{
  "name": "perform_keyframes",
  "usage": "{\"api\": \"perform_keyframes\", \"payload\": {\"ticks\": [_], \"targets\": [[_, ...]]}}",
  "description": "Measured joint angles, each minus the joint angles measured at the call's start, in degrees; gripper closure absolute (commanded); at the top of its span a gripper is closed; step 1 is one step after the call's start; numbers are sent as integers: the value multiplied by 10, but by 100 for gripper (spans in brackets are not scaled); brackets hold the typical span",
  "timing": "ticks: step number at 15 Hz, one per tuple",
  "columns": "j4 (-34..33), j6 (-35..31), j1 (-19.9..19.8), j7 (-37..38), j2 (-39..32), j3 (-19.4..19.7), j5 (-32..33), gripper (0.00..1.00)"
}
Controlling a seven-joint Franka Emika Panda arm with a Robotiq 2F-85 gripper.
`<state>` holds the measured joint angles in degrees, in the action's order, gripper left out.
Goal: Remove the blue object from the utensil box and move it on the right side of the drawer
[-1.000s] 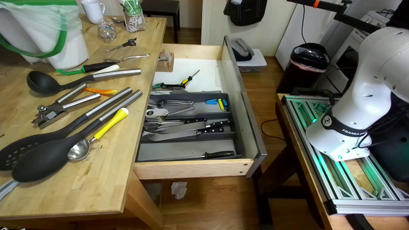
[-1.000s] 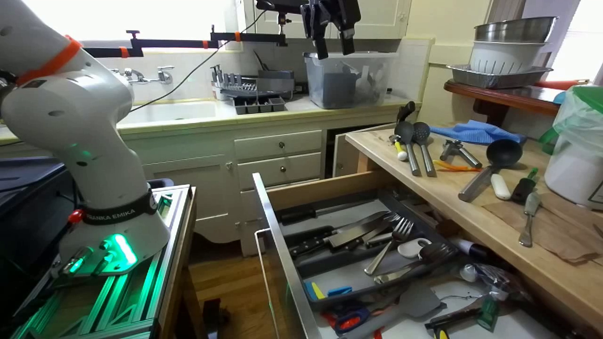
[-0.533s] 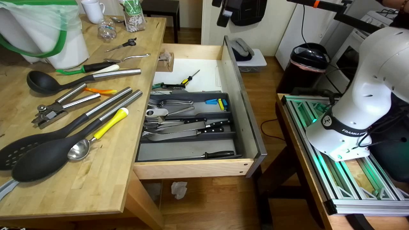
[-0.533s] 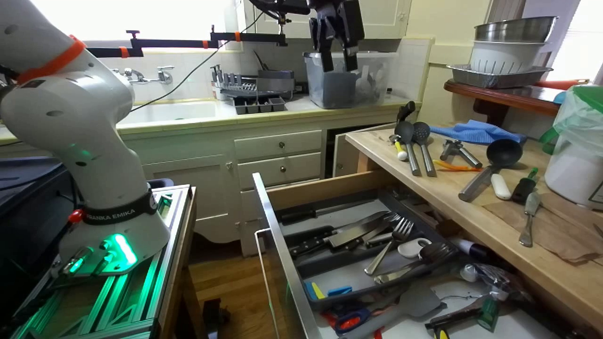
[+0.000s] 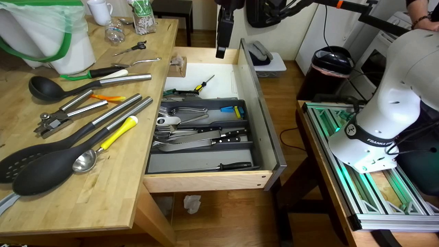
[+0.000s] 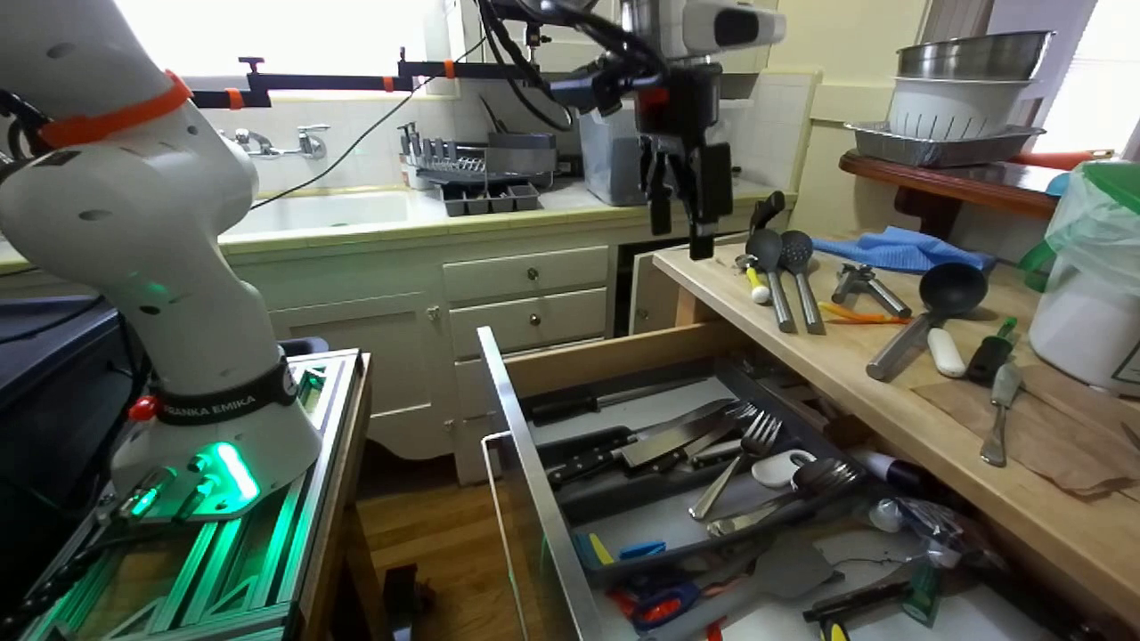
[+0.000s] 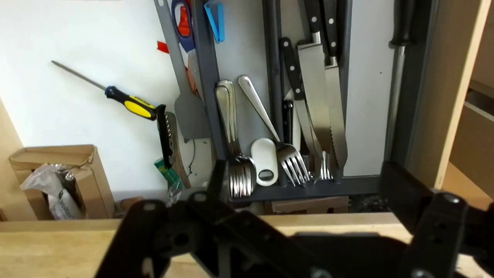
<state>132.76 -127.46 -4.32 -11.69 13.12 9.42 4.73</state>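
Note:
A blue clip lies in a compartment of the dark grey utensil box [image 5: 202, 160] [image 6: 614, 490] [image 7: 273, 58]. The blue clip shows in both exterior views [image 5: 227, 109] [image 6: 642, 549] and at the top of the wrist view [image 7: 216, 23]. Beside it are a yellow clip [image 5: 237, 112] [image 6: 600, 549] and another blue piece [image 5: 241, 111] [image 6: 585, 549]. The box sits inside the pulled-out drawer [image 5: 209, 72] [image 6: 579, 362] [image 7: 115, 50]. My gripper [image 5: 221, 53] [image 6: 681, 235] [image 7: 307, 173] is open and empty, fingers down, well above the drawer and apart from the clips.
Beside the box, the drawer holds a screwdriver [image 5: 204, 84] [image 7: 131, 104], a grey spatula [image 6: 793, 570] and a cardboard box [image 5: 178, 68]. The wooden countertop [image 5: 103, 192] with ladle [image 5: 48, 90] and spoons runs along the drawer. A raised front panel [image 5: 264, 103] edges it.
My gripper has come down into view; in an exterior view it has shifted right and lower toward the drawer. The clips, box and drawer have not moved. A person's hand has appeared by the arm.

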Motion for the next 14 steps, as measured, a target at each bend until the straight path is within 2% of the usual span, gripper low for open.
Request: {"api": "perform_keyframes", "payload": {"ticks": [2,6,14], "targets": [[2,-5,-7,-8,-35,9,-20,0],[-4,27,-17,-8,-86,12,-64,0],[-9,29,-17,-8,-97,12,-69,0]]}}
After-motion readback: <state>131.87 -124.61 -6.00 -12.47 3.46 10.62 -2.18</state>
